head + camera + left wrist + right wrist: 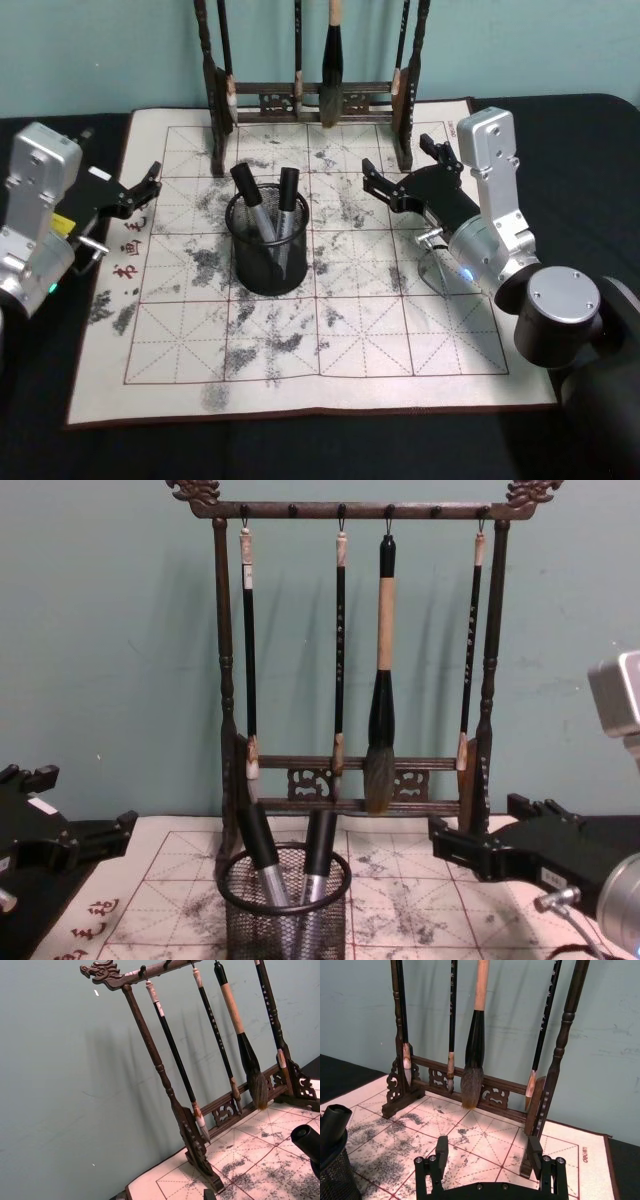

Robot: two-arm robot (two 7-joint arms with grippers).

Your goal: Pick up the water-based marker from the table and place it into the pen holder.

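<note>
the mat (300, 350), a gridded calligraphy sheet smeared with ink, covers the middle of the table and gives everything a flat place to stand. at its far edge the brush rack (355, 650) stands upright with four brushes hanging tip down, well behind the work so it stays out of the arms' way.

the right gripper (400, 175) hovers over the mat to the right of the holder, jaws spread and holding nothing; in the right wrist view its two fingers (441, 1152) stand apart with bare mat between them. the left gripper (145, 190) sits at the mat's left edge, jaws also apart and empty, likely parked.

the holder (268, 250), a dark mesh cup, stands near the mat's centre, between the two arms and within easy reach of either. two markers (268, 212) lean inside it, dark caps up, resting against the rim. no marker lies loose on the mat, so i judge the placing done.
</note>
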